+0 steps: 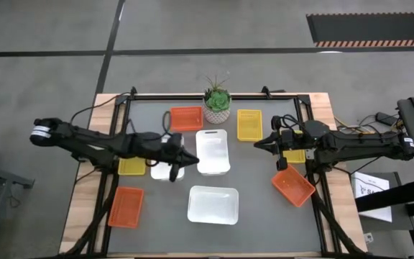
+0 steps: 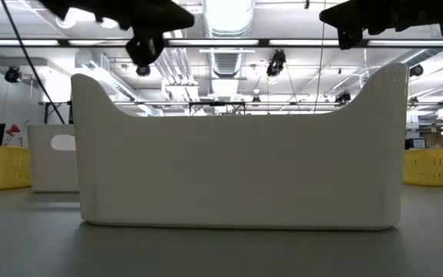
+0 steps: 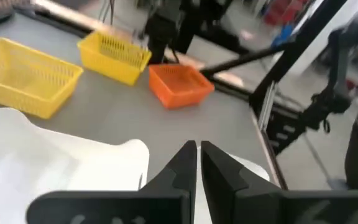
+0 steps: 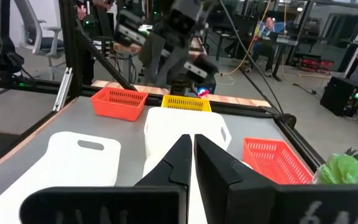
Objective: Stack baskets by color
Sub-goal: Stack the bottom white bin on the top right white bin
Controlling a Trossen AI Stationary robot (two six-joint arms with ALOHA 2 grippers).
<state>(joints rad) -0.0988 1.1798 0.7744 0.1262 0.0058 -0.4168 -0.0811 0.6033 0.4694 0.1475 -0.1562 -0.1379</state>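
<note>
Several baskets stand on their bases on the grey table [image 1: 257,216]. Two white baskets [image 1: 212,151] [image 1: 213,204] are in the middle, and a smaller white one [image 1: 166,171] lies under my left arm. Orange baskets stand at the far side [image 1: 186,119], near left [image 1: 126,207] and right [image 1: 292,185]. Yellow baskets stand far right [image 1: 249,124], left [image 1: 131,165] and under my right arm [image 1: 294,155]. My left gripper [image 1: 192,160] [image 3: 197,149] hovers shut above the middle white basket's left edge. My right gripper [image 1: 257,142] [image 4: 188,140] hovers shut to that basket's right.
A small potted green plant [image 1: 217,104] stands at the far edge between the orange and yellow baskets. Black frame rails [image 1: 207,96] run along the table's far and side edges. In the low view the near white basket [image 2: 241,154] fills the middle.
</note>
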